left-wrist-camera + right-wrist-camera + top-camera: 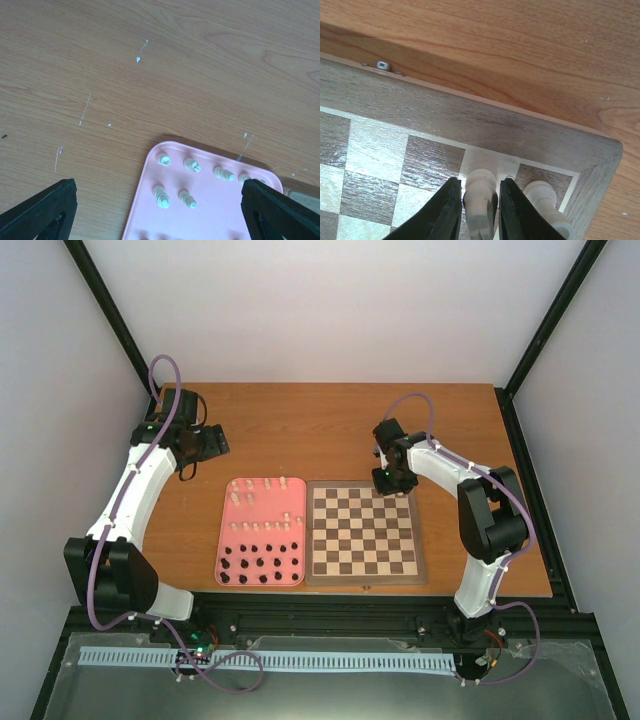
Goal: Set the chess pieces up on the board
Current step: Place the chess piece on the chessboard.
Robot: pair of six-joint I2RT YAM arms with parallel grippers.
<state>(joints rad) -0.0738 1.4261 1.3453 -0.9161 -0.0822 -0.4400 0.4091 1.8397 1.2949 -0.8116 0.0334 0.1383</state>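
The wooden counter (330, 430) carries the board (350, 540) toward its near edge, right of centre, with a pink tray (225, 210) touching the board's left side. Most cream chess pieces (262, 527) stand on the tray, with black figures (262, 565) along its near edge.

The left end effector (157, 185) hangs over bare counter beyond the tray's far-left corner, spread wide and empty.

The right end effector (479, 185) is at the board's far edge, opening around a cream piece (481, 192) over the square next to the far-right corner. A second cream piece (542, 200) stands on the corner square, just beside the outer finger (512, 210).

The main risk is that neighbour. If the fingers spread much on release, the outer one would likely knock it over or push it onto the border. I cannot tell whether the base of the piece being released sits flat, so letting go could topple it. A sideways or tilted retreat might also drag it off its square.
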